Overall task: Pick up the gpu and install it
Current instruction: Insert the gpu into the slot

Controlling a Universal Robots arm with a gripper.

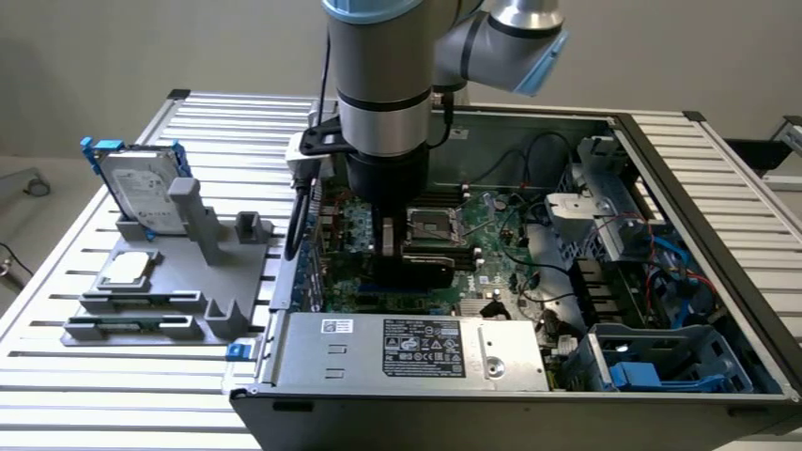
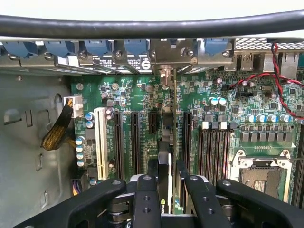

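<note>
The gpu (image 1: 416,269) stands on edge inside the open computer case (image 1: 701,216), low over the green motherboard (image 1: 499,237). My gripper (image 1: 398,246) reaches straight down into the case and is shut on it. In the wrist view the gpu (image 2: 164,159) appears edge-on as a thin dark strip between my black fingers (image 2: 145,202). It runs in line with a black expansion slot, and its silver end bracket (image 2: 164,71) meets the case's rear wall. Whether the card sits fully down in the slot is hidden by it.
A silver hard drive with blue rails (image 1: 141,193) and a small square silver chip (image 1: 126,271) rest on the grey fixture at the exterior view's left. The power supply (image 1: 414,349), CPU socket (image 2: 261,173), red wires (image 2: 280,90) and a black cable (image 2: 152,26) stand apart from the card.
</note>
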